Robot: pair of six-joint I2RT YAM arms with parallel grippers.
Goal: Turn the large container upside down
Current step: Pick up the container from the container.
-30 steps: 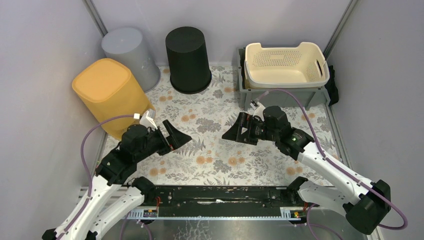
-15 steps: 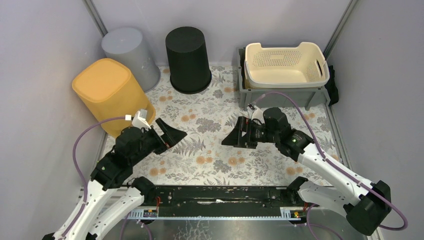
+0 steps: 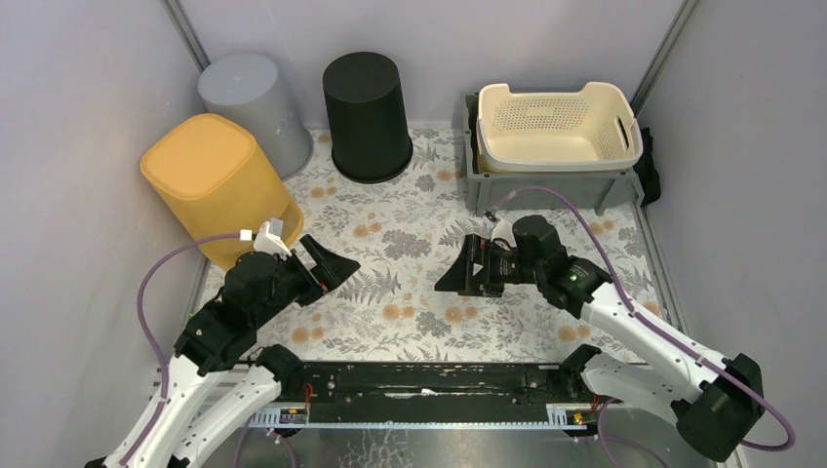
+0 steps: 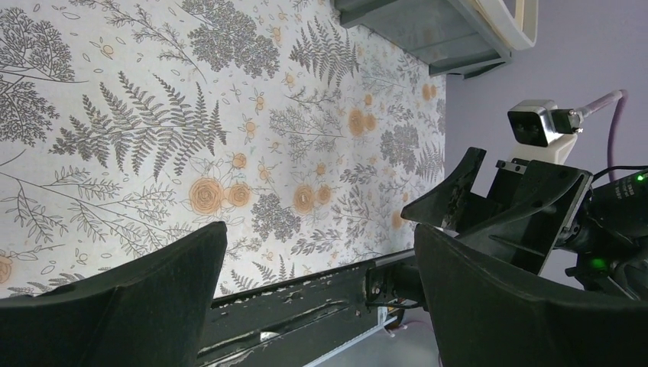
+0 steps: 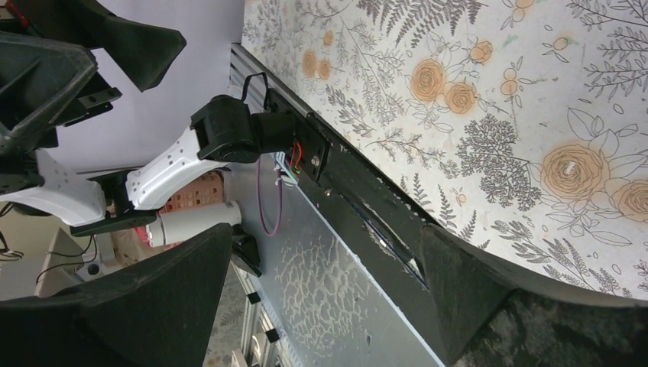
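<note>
Both arms have eased back a little in the last moment. My left tool and right tool hang over the floral bench, jaws spread wide, grasping nothing. I read that as a retreat after the job. The large orange container stands just beyond and left of the left tool, closed bottom up, so it looks already turned over. Farther beyond, the grey bin and black bin are inverted too, insides hidden. Beyond the right tool, the cream basket sits upright in a grey crate, apparently empty.
</note>
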